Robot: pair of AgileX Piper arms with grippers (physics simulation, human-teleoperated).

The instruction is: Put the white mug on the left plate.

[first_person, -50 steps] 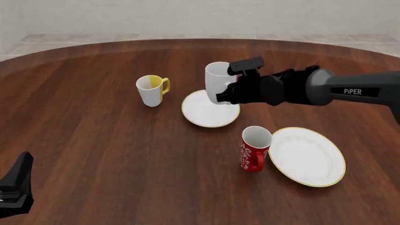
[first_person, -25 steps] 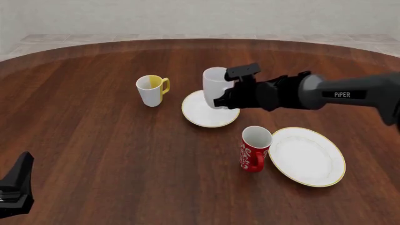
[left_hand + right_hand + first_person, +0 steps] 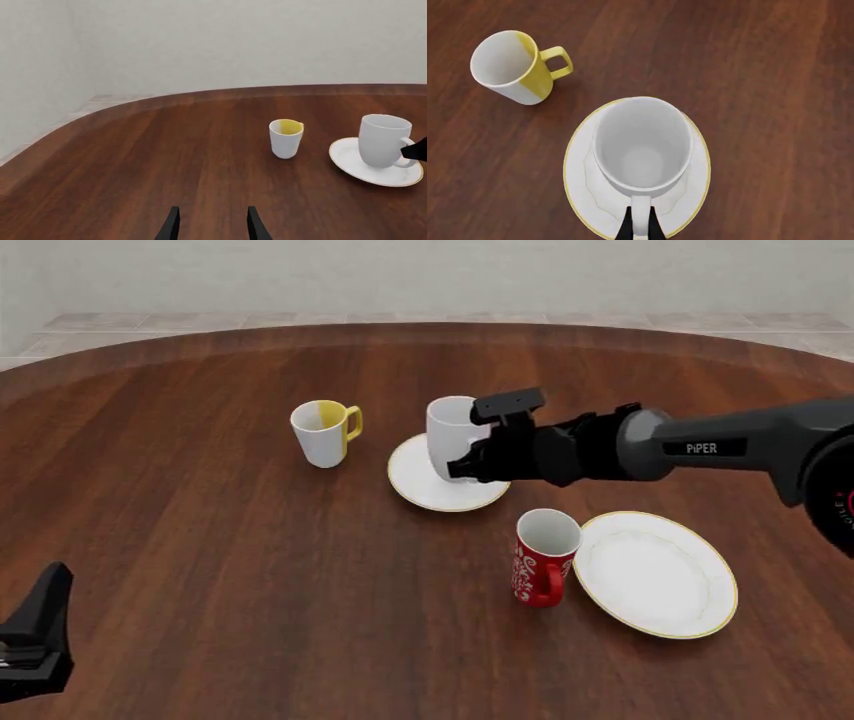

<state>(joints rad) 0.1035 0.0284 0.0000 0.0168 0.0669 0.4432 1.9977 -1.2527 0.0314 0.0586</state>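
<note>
The white mug (image 3: 451,432) stands upright over the middle of the left plate (image 3: 424,492), its base down at the plate's surface. My right gripper (image 3: 466,458) reaches in from the right and is shut on the mug's loop handle. In the right wrist view the two fingers pinch the handle at my right gripper (image 3: 640,229), with the white mug (image 3: 642,147) open-side up inside the left plate's (image 3: 579,170) gold rim. The left wrist view shows the white mug (image 3: 382,140) on the left plate (image 3: 347,159). My left gripper (image 3: 212,227) is open and holds nothing, low at the near left (image 3: 34,640).
A small white mug with yellow handle (image 3: 323,433) stands left of the plate. A red mug (image 3: 545,558) stands near front right, beside a larger gold-rimmed plate (image 3: 661,575). The round wooden table's far edge curves along the back.
My right arm has lowered the white mug down and slightly left onto the left plate. The left arm has not moved.
</note>
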